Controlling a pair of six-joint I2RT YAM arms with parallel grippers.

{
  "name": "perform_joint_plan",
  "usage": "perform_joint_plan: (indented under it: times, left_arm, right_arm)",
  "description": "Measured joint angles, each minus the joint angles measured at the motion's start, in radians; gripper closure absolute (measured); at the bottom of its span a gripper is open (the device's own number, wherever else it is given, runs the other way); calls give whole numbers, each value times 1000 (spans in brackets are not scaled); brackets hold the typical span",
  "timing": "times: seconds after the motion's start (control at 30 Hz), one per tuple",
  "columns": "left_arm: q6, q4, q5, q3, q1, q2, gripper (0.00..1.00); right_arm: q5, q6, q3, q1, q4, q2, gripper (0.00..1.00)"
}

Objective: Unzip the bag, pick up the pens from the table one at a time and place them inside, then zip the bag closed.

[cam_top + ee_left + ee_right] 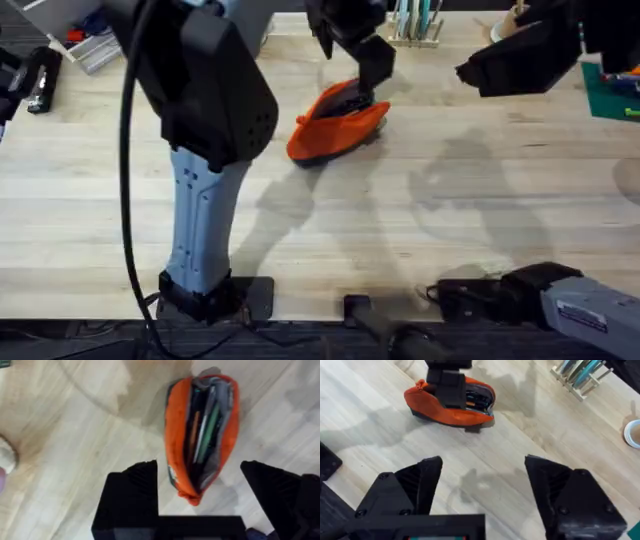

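Orange bag lies on wooden counter, upper centre of overhead frame, zipper open, pens visible inside. Left end effector hovers directly above bag, fingers spread wide, gripping nothing. Right end effector sits upper right of overhead frame, well apart from bag, also wide and empty. Likely next step: zipping closed. Risks: soft bag slides or twists under one-sided pull; pen tip or slack fabric jams zipper; fingers miss small pull tab.

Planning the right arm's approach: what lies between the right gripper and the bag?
Only bare table, seen in the right wrist view, between the right gripper and the bag.
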Motion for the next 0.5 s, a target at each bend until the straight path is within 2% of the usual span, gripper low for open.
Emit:
perform_joint_plan:
  times: [0.23, 0.37, 0.5]
  left_arm:
    - [125, 0, 23, 0, 117, -91, 6]
    - [191, 0, 98, 0, 231, -171, 6]
    - [272, 0, 223, 0, 372, -221, 6]
  right_arm:
    - [0, -26, 0, 0, 1, 0, 4]
    - [0, -37, 0, 0, 0, 0, 5]
    - [3, -42, 0, 0, 1, 0, 3]
